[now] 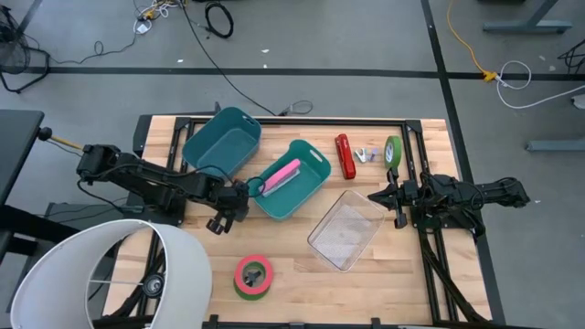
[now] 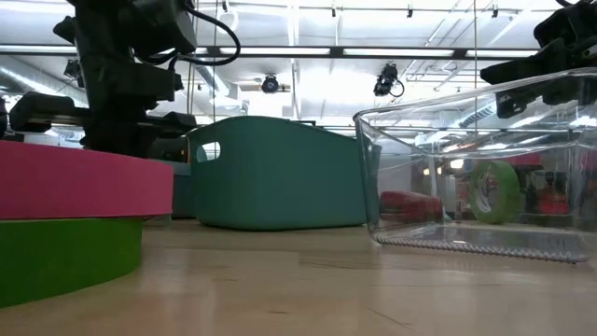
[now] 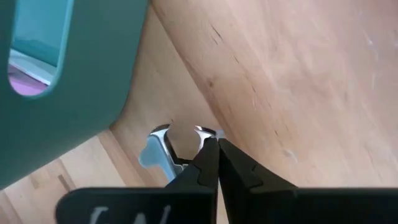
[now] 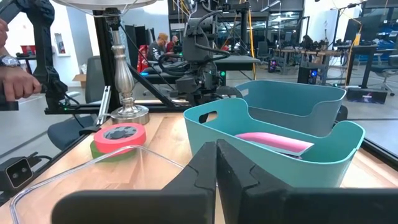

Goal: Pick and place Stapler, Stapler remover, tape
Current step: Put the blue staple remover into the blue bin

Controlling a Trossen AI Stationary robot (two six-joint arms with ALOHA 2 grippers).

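Left gripper [image 3: 214, 146] is sitting low over the wood at the near corner of the teal bin [image 1: 292, 178], its fingers pressed tight together. You are looking at a chrome-and-blue staple remover [image 3: 158, 149] lying right at those fingertips. No part of it is pinched. The step in hand is looking like the staple remover's pick or drop beside that bin.

Moving right, the red tape roll [image 1: 253, 276] with its green underside is lying flat near the table's front edge. A pink stapler [image 1: 283, 174] is already resting inside the teal bin, with a second teal bin [image 1: 222, 140] standing behind it. The clear container [image 1: 347, 228] is sitting empty, and a red stapler [image 1: 345, 155] is lying beyond it. The green tape roll [image 1: 393, 153] is standing on edge near the right arm.

Right gripper [image 1: 373, 196] is waiting clenched and holding nothing, just beside the clear container's far corner.

For your next move, you are needing a parted, squared grasp on the remover's body and a lift clear of the bin wall before carrying it over.
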